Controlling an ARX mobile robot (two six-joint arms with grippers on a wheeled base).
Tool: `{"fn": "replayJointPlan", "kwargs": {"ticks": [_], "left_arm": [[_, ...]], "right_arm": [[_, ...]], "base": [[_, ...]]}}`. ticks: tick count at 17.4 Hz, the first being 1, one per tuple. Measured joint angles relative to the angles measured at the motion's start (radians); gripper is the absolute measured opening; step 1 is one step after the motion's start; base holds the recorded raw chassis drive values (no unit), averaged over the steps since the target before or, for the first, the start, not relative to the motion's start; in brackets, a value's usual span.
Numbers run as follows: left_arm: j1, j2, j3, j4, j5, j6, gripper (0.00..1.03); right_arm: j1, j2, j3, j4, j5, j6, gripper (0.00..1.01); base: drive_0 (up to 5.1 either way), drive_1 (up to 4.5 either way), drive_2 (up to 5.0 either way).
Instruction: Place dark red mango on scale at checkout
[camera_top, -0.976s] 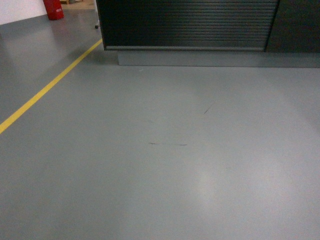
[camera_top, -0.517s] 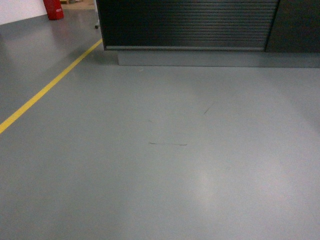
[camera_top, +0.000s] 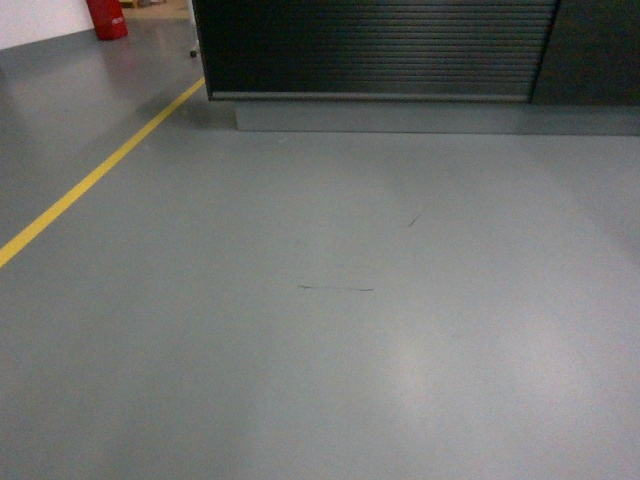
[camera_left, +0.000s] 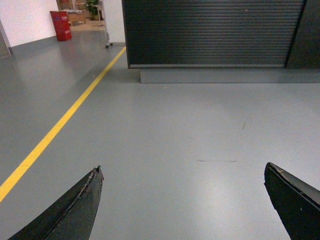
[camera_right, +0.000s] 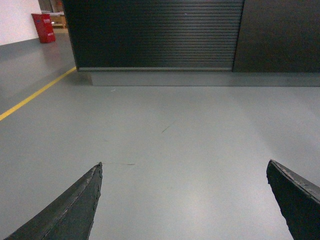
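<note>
Both the left end effector (camera_left: 182, 205) and right end effector (camera_right: 182, 202) gape wide and empty; the robot should approach the ribbed counter (camera_top: 375, 48) squarely across bare floor (camera_top: 330, 330).

We see neither arm in our head view. Our left gripper (camera_left: 182, 172) has its jaws spread wide with nothing between them, the two dark fingertips at the lower corners of its wrist view. Our right gripper (camera_right: 184, 167) is spread wide likewise, holding nothing.

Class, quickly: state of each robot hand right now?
Left hand: open, holding nothing.
Right hand: open, holding nothing.
</note>
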Motion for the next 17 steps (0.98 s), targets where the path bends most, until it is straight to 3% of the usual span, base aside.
{"fn": "replayJointPlan", "kwargs": {"ticks": [2, 17], "left_arm": [[0.0, 0.0, 0.0, -0.001, 0.0, 0.0, 0.98], [0.0, 0.0, 0.0, 0.0, 0.0, 0.0, 0.98]], "right_arm": [[0.0, 0.0, 0.0, -0.001, 0.0, 0.0, 0.98], [0.0, 0.0, 0.0, -0.001, 0.0, 0.0, 0.98]], "base": [[0.0, 0.0, 0.0], [0.1, 4.34, -4.2]]}}
